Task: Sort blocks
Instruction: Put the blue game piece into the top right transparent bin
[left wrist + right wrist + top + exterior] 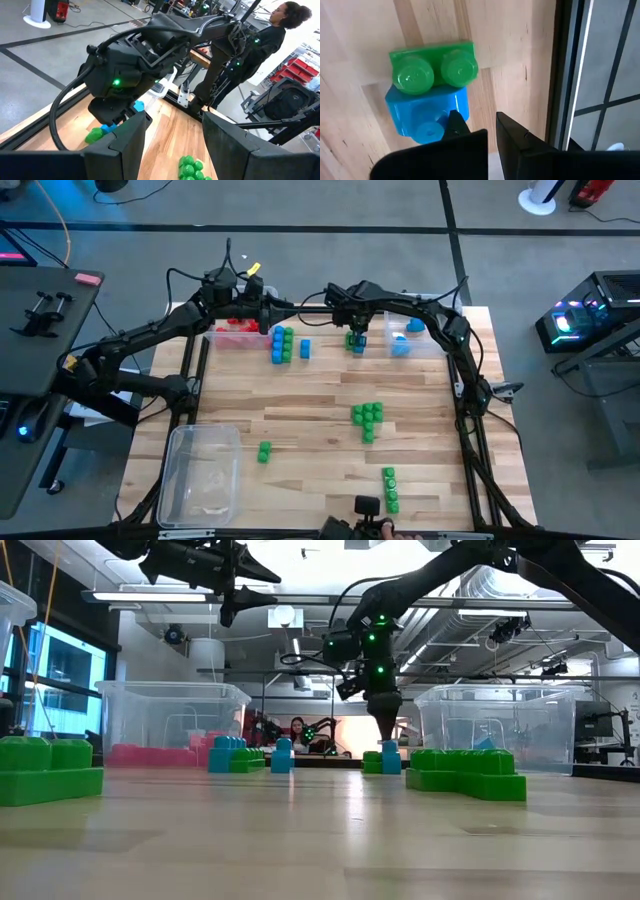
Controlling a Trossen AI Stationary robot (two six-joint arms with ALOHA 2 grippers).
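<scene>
A green two-stud block (434, 67) and a blue block (427, 112) sit side by side on the wooden table near its far edge, also seen in the high view as the block pair (357, 341). My right gripper (477, 120) is shut and points steeply down at the blue block (390, 756), its tips at that block's edge. My left gripper (175, 120) hangs open and empty above the table's far left, close to the right arm (130, 70), and shows from above as my left gripper (285, 310). More blocks lie loose on the table. My right gripper comes from above with shut fingers at the blue block's corner (463, 106), on the side away from the green block. I cannot tell whether the fingertip (454, 120) touches it. The block rests on the table.
A clear bin with red blocks (232, 332) stands far left, a clear bin with blue blocks (410, 338) far right, an empty clear bin (203, 470) near left. Green and blue blocks (283, 345), a green cluster (367, 418) and single greens (265, 451) lie between. A person (280, 30) stands beyond the table.
</scene>
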